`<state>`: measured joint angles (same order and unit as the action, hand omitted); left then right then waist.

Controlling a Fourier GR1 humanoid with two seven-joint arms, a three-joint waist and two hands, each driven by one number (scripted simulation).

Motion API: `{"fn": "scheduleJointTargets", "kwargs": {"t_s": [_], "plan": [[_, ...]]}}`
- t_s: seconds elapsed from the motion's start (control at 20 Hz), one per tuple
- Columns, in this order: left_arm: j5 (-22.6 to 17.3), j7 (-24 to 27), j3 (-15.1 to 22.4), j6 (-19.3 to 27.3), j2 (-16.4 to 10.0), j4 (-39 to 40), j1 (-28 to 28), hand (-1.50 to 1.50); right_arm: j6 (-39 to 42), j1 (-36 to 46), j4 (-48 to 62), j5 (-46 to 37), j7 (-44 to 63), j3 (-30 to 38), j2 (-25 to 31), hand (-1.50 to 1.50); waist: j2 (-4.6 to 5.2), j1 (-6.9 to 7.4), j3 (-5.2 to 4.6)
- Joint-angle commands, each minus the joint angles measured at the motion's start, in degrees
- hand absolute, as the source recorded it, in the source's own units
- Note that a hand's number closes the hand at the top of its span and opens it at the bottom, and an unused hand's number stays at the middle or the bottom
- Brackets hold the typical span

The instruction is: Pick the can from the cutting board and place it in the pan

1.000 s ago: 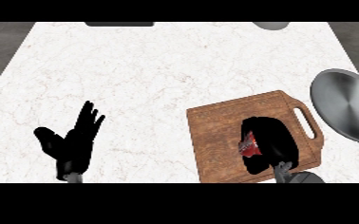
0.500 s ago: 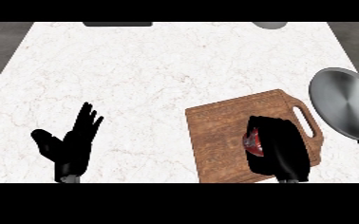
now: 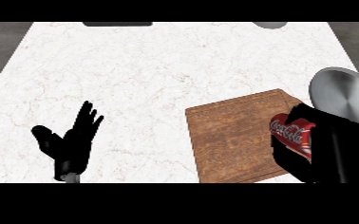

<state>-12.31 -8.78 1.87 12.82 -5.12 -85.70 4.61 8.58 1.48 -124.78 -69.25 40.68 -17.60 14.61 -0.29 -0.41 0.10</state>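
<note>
A red can [image 3: 293, 133] with white lettering sits in my right hand [image 3: 324, 148], whose fingers and thumb curl round it at the right edge of the wooden cutting board [image 3: 235, 137]. The can looks raised and tilted above the board's right side. Just beyond it, at the view's right edge, lies the grey pan [image 3: 338, 94], only partly in view. My left hand [image 3: 70, 142] rests open at the lower left, fingers up, far from the board.
The white marbled counter [image 3: 154, 71] spreads across the view. A dark flat object [image 3: 117, 23] lies at the far edge, and a grey rounded thing [image 3: 270, 24] shows at the far right.
My right hand has carried the can up and to the right, from the middle of the board to its right edge near the pan. The left hand has stayed in place.
</note>
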Motion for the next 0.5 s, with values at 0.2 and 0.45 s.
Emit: {"fn": "scheduleJointTargets", "kwargs": {"t_s": [0.2, 0.45], "plan": [[0.0, 5.6, -0.9, -2.7, 1.0, 6.4, -0.5, 0.00, -1.9, 5.8, 5.9, 11.9, -5.4, 18.4, 0.5, 1.50, 0.45, 0.49, -0.07], [2.0, 3.5, 0.2, 0.4, 3.1, 6.1, -3.2, 0.00, -2.7, 10.5, 12.5, 14.0, -8.8, 23.0, 1.6, 1.50, 0.35, 0.51, -0.09]]}}
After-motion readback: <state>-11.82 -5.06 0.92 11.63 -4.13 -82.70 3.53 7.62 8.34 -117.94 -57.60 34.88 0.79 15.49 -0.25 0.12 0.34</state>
